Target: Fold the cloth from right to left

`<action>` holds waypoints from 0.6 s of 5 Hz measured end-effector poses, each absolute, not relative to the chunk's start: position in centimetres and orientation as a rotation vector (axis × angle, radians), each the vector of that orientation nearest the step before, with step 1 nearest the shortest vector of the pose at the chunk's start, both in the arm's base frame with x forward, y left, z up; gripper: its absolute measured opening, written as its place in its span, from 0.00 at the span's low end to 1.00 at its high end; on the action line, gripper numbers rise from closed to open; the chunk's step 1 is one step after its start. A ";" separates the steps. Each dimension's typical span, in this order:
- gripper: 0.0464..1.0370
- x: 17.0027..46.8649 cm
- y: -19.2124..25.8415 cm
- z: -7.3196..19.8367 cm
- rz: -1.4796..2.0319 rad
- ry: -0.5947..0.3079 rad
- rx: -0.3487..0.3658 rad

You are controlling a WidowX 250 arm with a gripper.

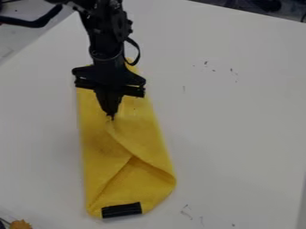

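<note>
On the white table (239,134), the yellow cloth (99,147) lies narrow and diagonally creased, pinched in the jaws.

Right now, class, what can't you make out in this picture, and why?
All in the camera view:
- Part of the yellow cloth: hidden behind the tool.
- Layers under the fold: covered by cloth.
- Whether the tool grips the cloth: contact too small.
- Orange thing: cut off by the bottom edge.

A single camera looks down at a slant from close above a white table (239,134), facing the robot arm (106,38).
</note>
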State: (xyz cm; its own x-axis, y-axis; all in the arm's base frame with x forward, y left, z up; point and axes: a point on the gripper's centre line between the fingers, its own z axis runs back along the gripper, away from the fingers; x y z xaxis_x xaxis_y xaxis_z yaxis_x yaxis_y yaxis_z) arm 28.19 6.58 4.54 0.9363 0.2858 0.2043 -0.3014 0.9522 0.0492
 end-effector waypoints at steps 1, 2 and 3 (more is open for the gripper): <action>0.01 27.0 7.6 1.9 0.363 -0.200 -0.008; 0.03 27.0 8.3 0.8 0.386 -0.219 -0.049; 0.18 26.9 9.0 0.8 0.347 -0.187 0.013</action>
